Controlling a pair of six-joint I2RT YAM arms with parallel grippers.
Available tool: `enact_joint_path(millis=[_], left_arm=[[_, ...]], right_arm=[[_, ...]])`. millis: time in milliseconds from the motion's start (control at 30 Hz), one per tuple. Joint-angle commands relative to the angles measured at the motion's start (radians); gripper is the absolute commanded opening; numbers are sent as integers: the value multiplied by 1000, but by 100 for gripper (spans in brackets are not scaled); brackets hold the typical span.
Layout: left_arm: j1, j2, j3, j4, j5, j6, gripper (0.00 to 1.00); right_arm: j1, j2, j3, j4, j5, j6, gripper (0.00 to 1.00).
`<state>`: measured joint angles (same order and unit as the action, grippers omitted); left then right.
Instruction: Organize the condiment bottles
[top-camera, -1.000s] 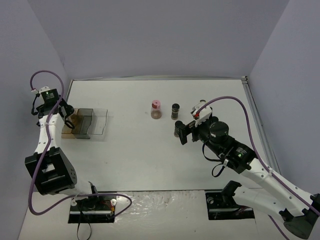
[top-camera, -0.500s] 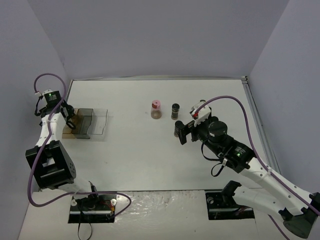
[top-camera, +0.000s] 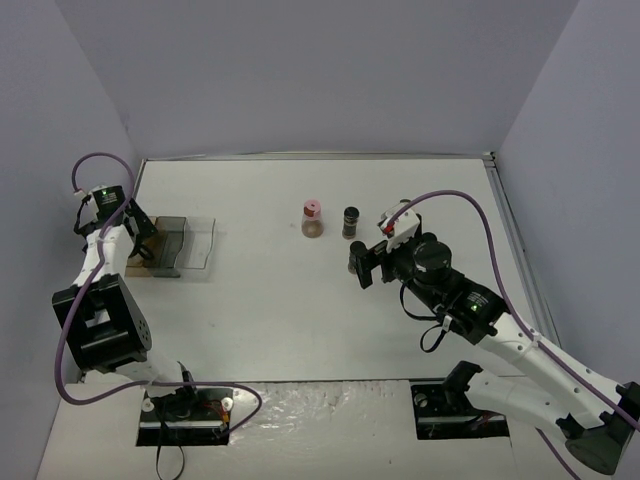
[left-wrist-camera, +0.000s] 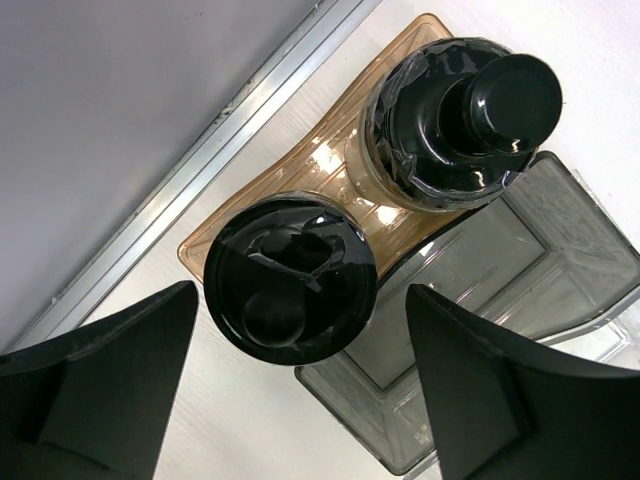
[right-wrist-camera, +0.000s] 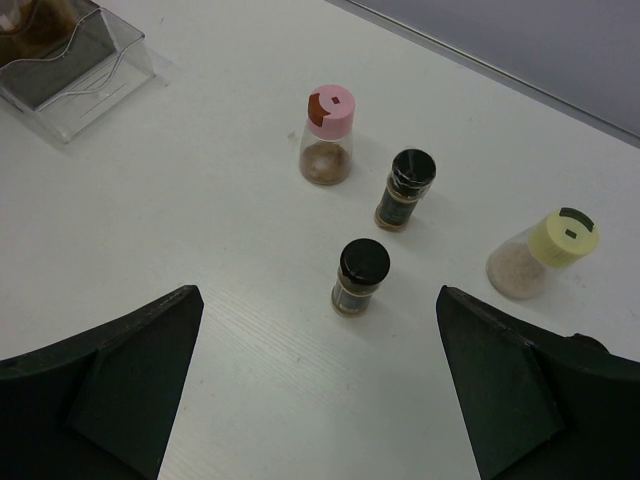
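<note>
We count seven bottles: below the spread left gripper, two black-capped bottles in the tray's amber section; below the spread right gripper, one pink-capped bottle, three black-capped ones and one yellow-capped bottle on the table.

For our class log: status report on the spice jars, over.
Left end effector, right end effector open. Two black-capped clear spice jars in amber tray compartment; five mixed-cap jars stand on white table. Nothing blocking.

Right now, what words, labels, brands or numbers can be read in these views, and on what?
No text is readable.
Farther black-capped jar: dark label, too blurred to read.
Nearer black-capped jar: label too small to read.
Pink cap, yellow cap: no print visible.
</note>
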<state>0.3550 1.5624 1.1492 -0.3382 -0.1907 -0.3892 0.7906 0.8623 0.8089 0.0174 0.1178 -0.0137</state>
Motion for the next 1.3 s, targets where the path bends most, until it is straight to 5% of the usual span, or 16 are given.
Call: enact_joint_path(millis=[0,233,500,767,1267], left_arm=[[7,-70,39,18,18,-25,88],[-39,-202,55,-111,132,-59,97],[-446,-265,103,-59,315,35,97],[-778,50,348,63,420,264,97],[-824,444,650,91,507,277,97]], right_arm=[[-5,-4,4,62,31,13,100],[-5,-42,15,52,40,12,100],[-5,-74,52,-2,82,12,100],[-7,-89,65,-13,106,37,100],[-7,-67,86,-61,119,55,100]])
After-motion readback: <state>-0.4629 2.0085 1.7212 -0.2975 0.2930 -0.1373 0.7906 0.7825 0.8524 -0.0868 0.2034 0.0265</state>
